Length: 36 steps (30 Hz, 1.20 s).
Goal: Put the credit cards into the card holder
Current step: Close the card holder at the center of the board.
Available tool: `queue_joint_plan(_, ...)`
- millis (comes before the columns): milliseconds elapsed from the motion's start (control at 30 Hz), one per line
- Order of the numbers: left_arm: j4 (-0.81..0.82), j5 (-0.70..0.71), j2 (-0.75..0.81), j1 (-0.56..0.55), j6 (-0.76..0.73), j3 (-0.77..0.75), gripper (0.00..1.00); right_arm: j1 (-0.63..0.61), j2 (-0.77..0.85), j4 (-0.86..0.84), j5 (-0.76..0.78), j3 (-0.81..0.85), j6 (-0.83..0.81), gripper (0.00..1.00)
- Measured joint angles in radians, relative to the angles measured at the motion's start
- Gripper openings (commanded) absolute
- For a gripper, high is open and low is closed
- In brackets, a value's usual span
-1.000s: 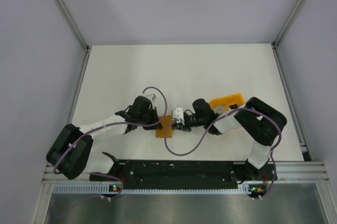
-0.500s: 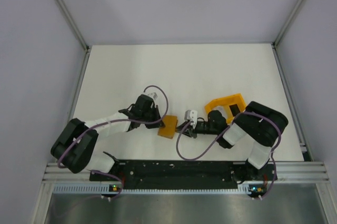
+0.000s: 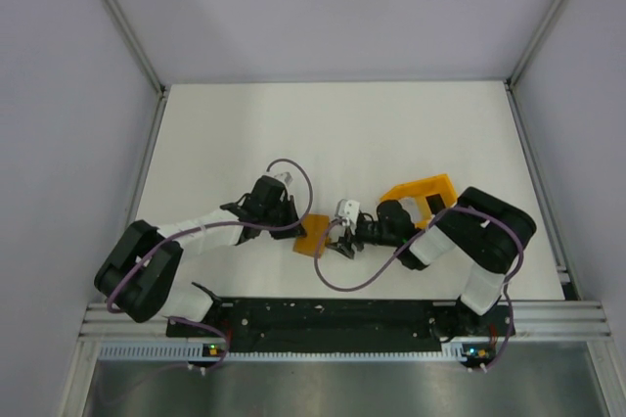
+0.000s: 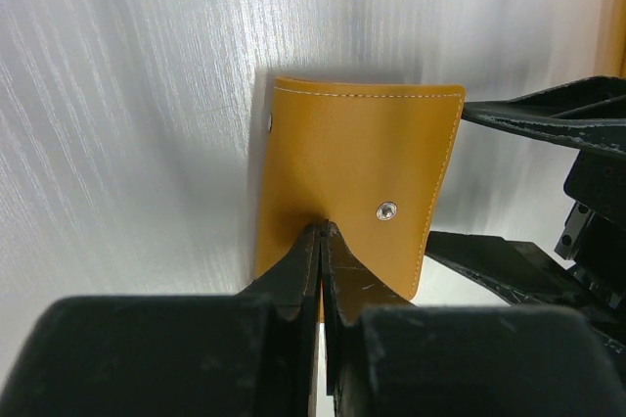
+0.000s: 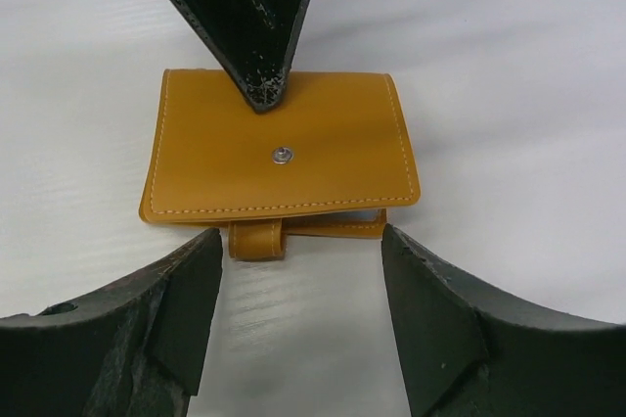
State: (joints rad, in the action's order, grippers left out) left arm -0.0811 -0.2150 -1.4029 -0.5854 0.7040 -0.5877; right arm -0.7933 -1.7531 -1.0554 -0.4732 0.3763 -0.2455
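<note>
**Item 1: card holder** (image 3: 311,238). A small orange wallet, folded shut with its plain outer face up. It lies flat on the white table (image 3: 342,133), in the near middle between the two arms. The edges have pale stitching. A metal snap stud (image 5: 283,155) sits bare in the middle of the top face. A short strap tab (image 5: 256,239) sticks out from under the edge that faces the right arm and is not fastened over the stud.
Contents: cannot be told, because the fold hides the pockets.

**Item 2: left gripper** (image 4: 321,233). Its two fingers are clenched tight together into one black point. That point rests on the holder's top face, just in from the edge on the left arm's side. Nothing shows between the fingers.

**Item 3: right gripper** (image 5: 298,246). The jaws are spread wide, with nothing held. It sits low over the table on the strap side of the holder, opposite the left gripper. Its fingers (image 5: 186,300) stand one to each side of the strap tab, with the tips right at the holder's edge.

**Item 4: surroundings.** Purple cables (image 3: 342,275) loop along both arms. A black base rail (image 3: 333,314) runs along the near edge of the table.
</note>
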Motion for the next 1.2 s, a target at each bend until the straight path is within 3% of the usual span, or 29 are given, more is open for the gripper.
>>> queue_joint_plan(367,0.001,-0.001,0.0,0.0,-0.005,0.0,0.02,-0.025,-0.031,0.038,-0.016,0.028,-0.053,0.66)
queue_joint_plan(767,0.0,0.023,0.007,0.009,-0.026,0.0,0.02,-0.025,-0.069,0.07,-0.051,0.085,-0.055,0.52)
queue_joint_plan(833,0.001,0.026,0.007,0.009,-0.027,0.0,0.01,-0.025,-0.07,0.087,-0.055,0.098,-0.05,0.41)
queue_joint_plan(933,0.003,0.039,0.011,0.014,-0.032,0.0,0.01,-0.024,-0.08,0.12,-0.057,0.13,-0.051,0.4)
queue_joint_plan(1000,0.003,0.049,0.012,0.016,-0.036,0.0,0.01,-0.024,-0.087,0.135,-0.056,0.145,-0.051,0.32)
queue_joint_plan(1067,0.003,0.055,0.013,0.016,-0.041,0.0,0.01,-0.024,-0.087,0.146,-0.056,0.154,-0.056,0.31)
queue_joint_plan(1133,0.004,0.056,0.013,0.016,-0.043,0.0,0.01,-0.024,-0.087,0.151,-0.052,0.155,-0.059,0.13)
queue_joint_plan(1200,0.005,0.058,0.014,0.016,-0.044,0.0,0.01,-0.025,-0.084,0.155,-0.048,0.155,-0.064,0.07)
